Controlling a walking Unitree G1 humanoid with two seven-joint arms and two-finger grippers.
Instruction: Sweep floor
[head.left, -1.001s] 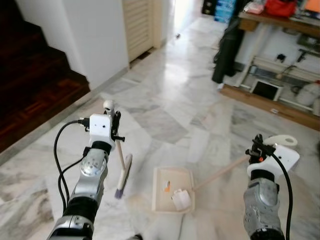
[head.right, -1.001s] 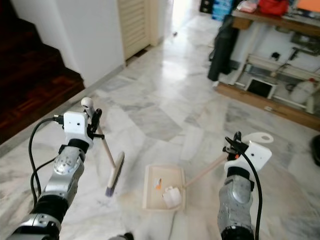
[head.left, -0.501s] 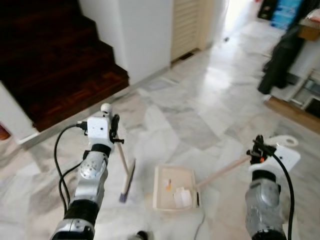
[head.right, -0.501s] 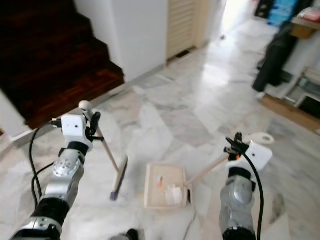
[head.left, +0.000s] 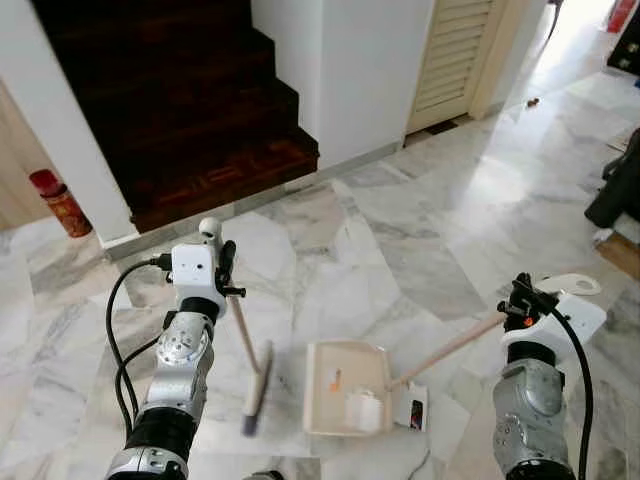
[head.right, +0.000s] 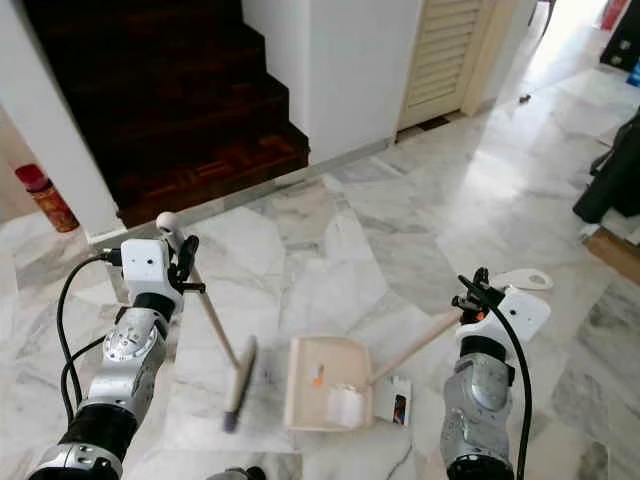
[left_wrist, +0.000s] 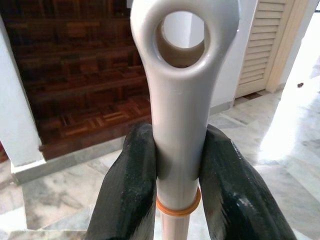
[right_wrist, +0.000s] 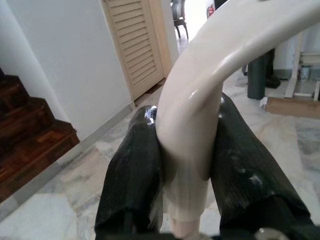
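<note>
Since a second ago the robot has turned toward the stairs (head.left: 200, 110). Left gripper (left_wrist: 180, 165) squeezes the light, stiff broom (head.left: 247, 350) at its smooth top, high above the floor. Right gripper (right_wrist: 187, 150) squeezes the dustpan's handle end.

You have one broom (head.left: 255, 372), one dustpan (head.left: 345, 398) holding two bits of litter (head.left: 358, 400), one red canister (head.left: 62, 202), and two grippers, left (left_wrist: 179, 165) and right (right_wrist: 187, 165).

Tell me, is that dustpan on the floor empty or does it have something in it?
Not empty. The dustpan holds a white crumpled scrap and a small orange bit.
</note>
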